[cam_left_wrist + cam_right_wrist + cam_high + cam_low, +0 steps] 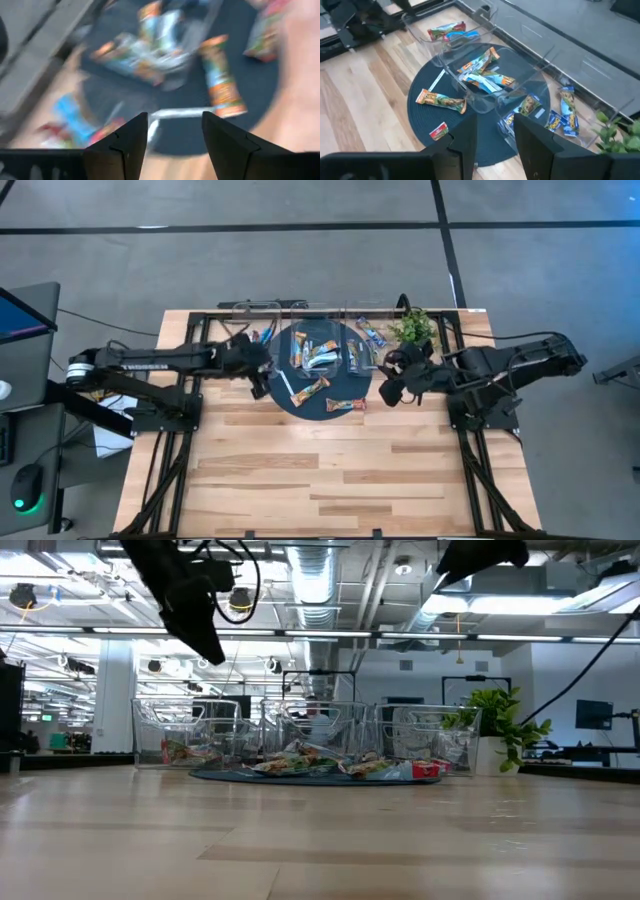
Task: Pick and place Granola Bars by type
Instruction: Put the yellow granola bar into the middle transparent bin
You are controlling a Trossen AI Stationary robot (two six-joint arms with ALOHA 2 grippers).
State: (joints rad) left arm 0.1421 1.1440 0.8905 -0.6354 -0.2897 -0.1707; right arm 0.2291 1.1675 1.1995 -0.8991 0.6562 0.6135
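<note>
Granola Bars (482,75) in shiny crinkly wrappers, blue-white, orange and tan, lie mostly heaped in the clear plastic bin (470,104) in the middle of the round dark blue mat (420,122). I think I am only partly done. A few flat bars already sit in the clear side bins: a green and blue pair (454,32) in one, blue ones (566,116) in another by the small green leafy plant (413,327). One long orange bar (441,100) and another with a red end (439,131) lie loose on the mat, near a thin white stick (436,80). My left gripper (174,131) hangs over the mat's edge, fingers apart and holding nothing. My right gripper (492,131) hovers over the other side, also parted and empty.
</note>
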